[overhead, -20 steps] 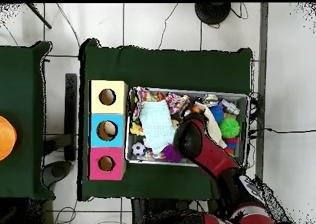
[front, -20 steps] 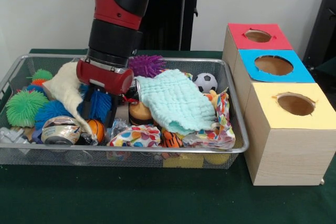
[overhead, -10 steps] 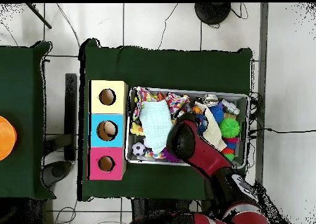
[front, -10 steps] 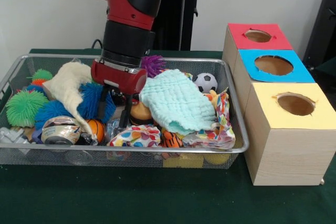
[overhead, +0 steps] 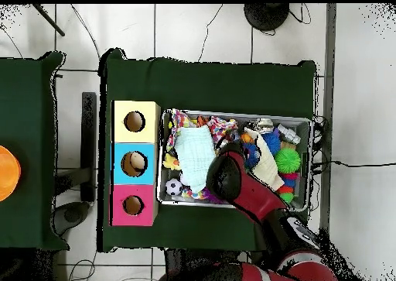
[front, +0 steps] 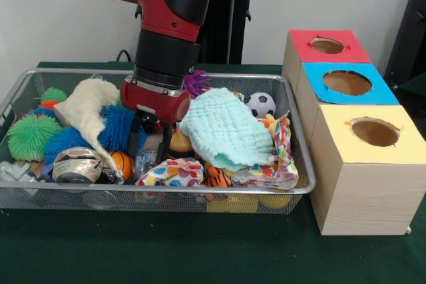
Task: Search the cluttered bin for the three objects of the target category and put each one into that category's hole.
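Observation:
The wire mesh bin [front: 200, 191] is full of toys and cloths; it also shows in the overhead view [overhead: 232, 114]. One metal can [front: 76, 165] lies on its side at the bin's front left, silvery top towards the camera, and shows in the overhead view [overhead: 263, 125]. No other can is plainly visible. My gripper [front: 149, 142] is open, its black fingers reaching down into the clutter at the bin's middle, between a blue puff ball [front: 120, 126] and a mint cloth [front: 223, 128]. The blue-topped hole [front: 347, 82] is the middle hole of the box, right of the bin.
A cream cloth [front: 83, 108], a green puff ball [front: 30, 136], a purple puff ball [front: 196, 82], a soccer ball [front: 261, 104] and a dotted cloth [front: 178, 171] fill the bin. The red-topped hole [front: 327, 45] and the yellow-topped hole [front: 375, 132] flank the blue one.
The arm and gripper have moved right in the front view, from the blue puff ball near the cream cloth to the bin's middle beside the mint cloth. The objects have stayed put.

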